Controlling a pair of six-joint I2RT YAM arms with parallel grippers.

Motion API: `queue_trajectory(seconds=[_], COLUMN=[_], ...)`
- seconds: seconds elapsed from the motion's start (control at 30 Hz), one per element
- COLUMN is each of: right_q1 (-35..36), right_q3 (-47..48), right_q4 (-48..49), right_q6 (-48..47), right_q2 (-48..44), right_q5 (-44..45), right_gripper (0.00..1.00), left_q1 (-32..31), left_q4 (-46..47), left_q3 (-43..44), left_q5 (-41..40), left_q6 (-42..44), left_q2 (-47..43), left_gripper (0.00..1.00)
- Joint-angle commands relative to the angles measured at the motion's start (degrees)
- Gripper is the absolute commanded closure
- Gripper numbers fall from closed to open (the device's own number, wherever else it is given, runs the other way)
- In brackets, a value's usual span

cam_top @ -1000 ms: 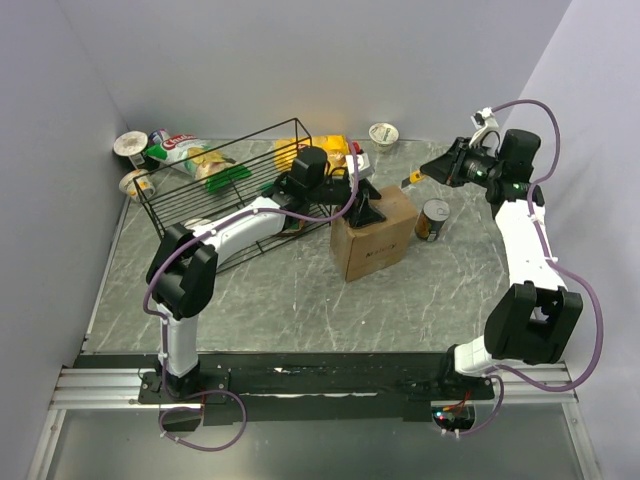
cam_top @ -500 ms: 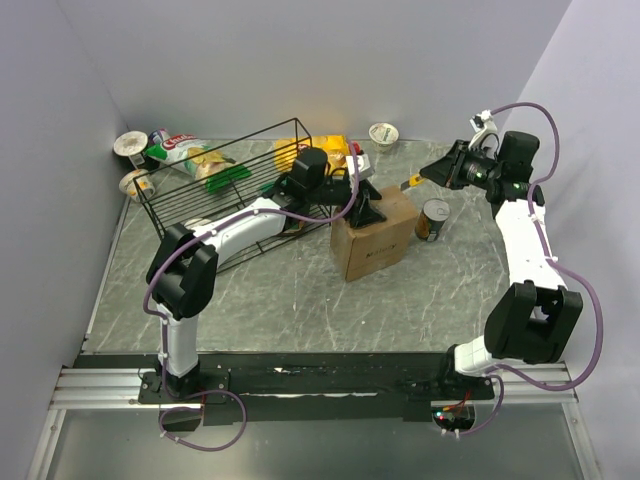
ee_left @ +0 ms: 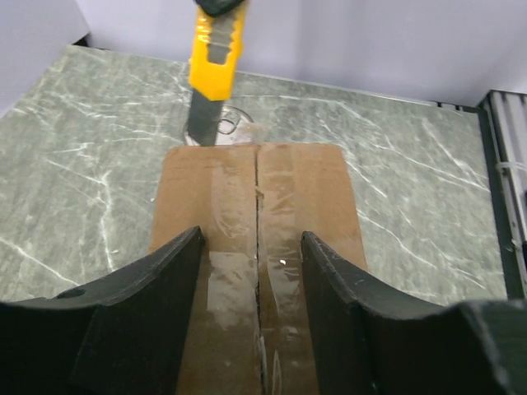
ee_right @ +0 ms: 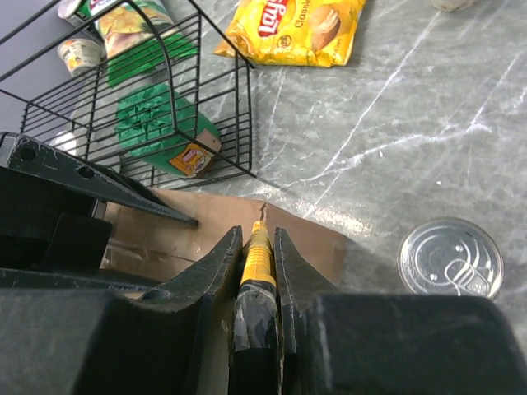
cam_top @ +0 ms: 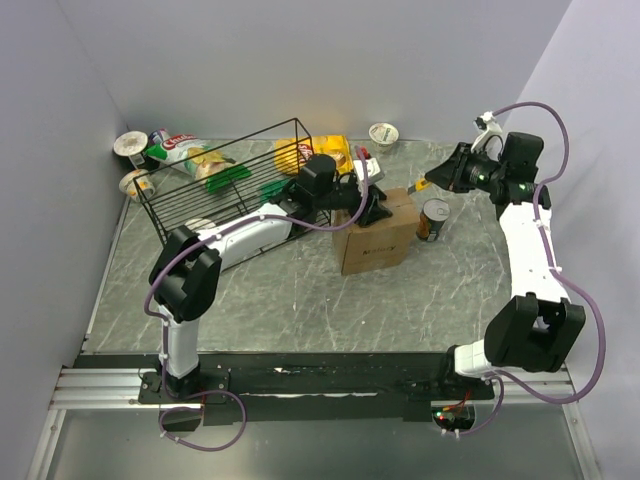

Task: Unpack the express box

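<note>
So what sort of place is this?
Probably a robotics lab cell: the left arm and right arm are bolted to a metal rail, plain walls box in the table, and the right gripper holds a box cutter at the express box.

"Lay's Classic" on yellow chip bag (ee_right: 290,30)

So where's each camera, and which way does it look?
Top: high behind the robot, looking down on the table; left arm, right arm show.
Left wrist: over the box, facing along its taped seam; left tool with open fingers shows.
Right wrist: looking down at the box's edge; right tool grips the knife.
Shared: both wrist views see knife and can.
</note>
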Motion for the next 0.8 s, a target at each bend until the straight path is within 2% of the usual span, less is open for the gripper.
queue_trajectory(seconds=[0.0,0.3,0.47,0.63,0.77], right_q1=[0.33,0.33,0.33,0.59,0.50], right_q3=[0.75,1.46,-0.21,-0.92,0.66], right_q4=[-9.78,-14.27,-14.81,-14.01,-12.00], right_q6=[-1.33,-0.37,3.06,2.72,1.93], right_q2=[-2.22,-5.20,-7.31,-7.58,-5.83], right_q5=[0.69,6.83,6.76,7.98,6.85], right_gripper=[1.00,1.00,1.00,1.00,1.00], left_q1=[-0.35,-0.61,-0.70,-0.87,-0.79], left_q4=[-6.98,-6.45,-6.45,-6.53,-7.32], left_q3=[-3.34,-3.26,-2.91,-2.47,-0.54], left_q5=[-8.60,-15.20,-16.44,-14.68,-6.54], left_q6=[1.02,0.06,-0.91,-1.70,-2.41], left_q2=[2.62,4.11,4.90,4.29,2.71], left_gripper=[0.44,0.51,0.54,0.53,0.51])
